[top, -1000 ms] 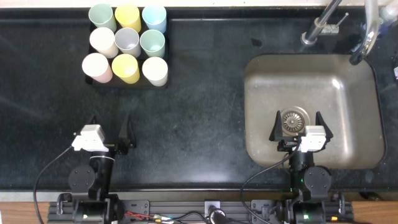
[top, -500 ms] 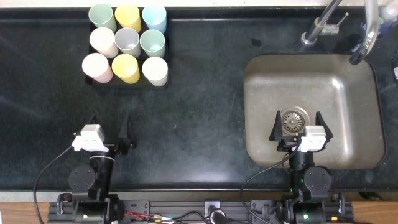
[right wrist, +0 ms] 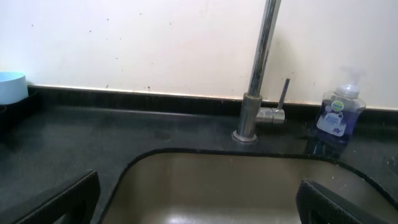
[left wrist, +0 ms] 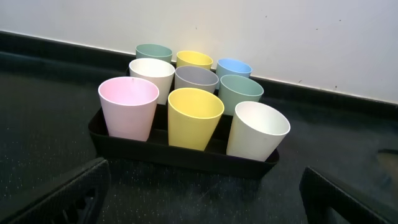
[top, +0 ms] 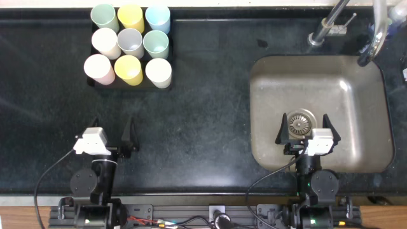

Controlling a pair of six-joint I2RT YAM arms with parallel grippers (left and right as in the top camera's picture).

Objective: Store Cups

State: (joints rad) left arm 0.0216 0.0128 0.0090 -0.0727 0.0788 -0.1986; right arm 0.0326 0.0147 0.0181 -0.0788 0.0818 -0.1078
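Note:
A black tray [top: 95,84] [left wrist: 180,155] at the back left of the dark counter holds several pastel cups in three rows: a pink cup [top: 99,69] [left wrist: 128,107], a yellow cup [top: 128,69] [left wrist: 194,116] and a white cup [top: 158,72] [left wrist: 257,130] stand in the front row. My left gripper [top: 113,131] [left wrist: 199,193] is open near the counter's front, well short of the tray, holding nothing. My right gripper [top: 304,128] [right wrist: 199,199] is open over the sink [top: 343,83] [right wrist: 217,186], also holding nothing.
A tall tap [top: 331,25] [right wrist: 258,74] rises behind the sink. A blue soap bottle [right wrist: 339,112] stands by the wall to its right. Bare dark counter [top: 203,114] lies between the tray and the sink.

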